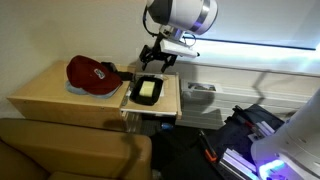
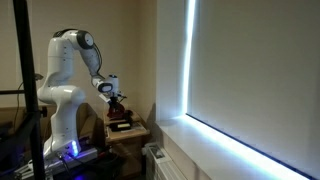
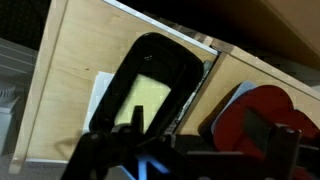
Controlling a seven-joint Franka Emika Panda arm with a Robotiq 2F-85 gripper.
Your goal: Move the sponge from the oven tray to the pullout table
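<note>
The pale yellow sponge (image 1: 146, 91) lies inside the black oven tray (image 1: 133, 93). The tray sits on the small light-wood pullout table (image 1: 172, 100), beside the bigger tabletop. In the wrist view the sponge (image 3: 143, 98) fills the middle of the tray (image 3: 187, 75), with the pullout table (image 3: 70, 70) around it. My gripper (image 1: 158, 60) hangs above the far end of the tray, open and empty, clear of the sponge. Its dark fingers frame the bottom of the wrist view (image 3: 200, 135). In an exterior view the gripper (image 2: 114, 96) hovers over the table.
A red cap (image 1: 91, 75) lies on the big light-wood tabletop (image 1: 45, 90) next to the tray; it also shows in the wrist view (image 3: 268, 108). A white sheet (image 3: 100, 92) pokes out beside the tray. A brown sofa (image 1: 60, 150) stands in front.
</note>
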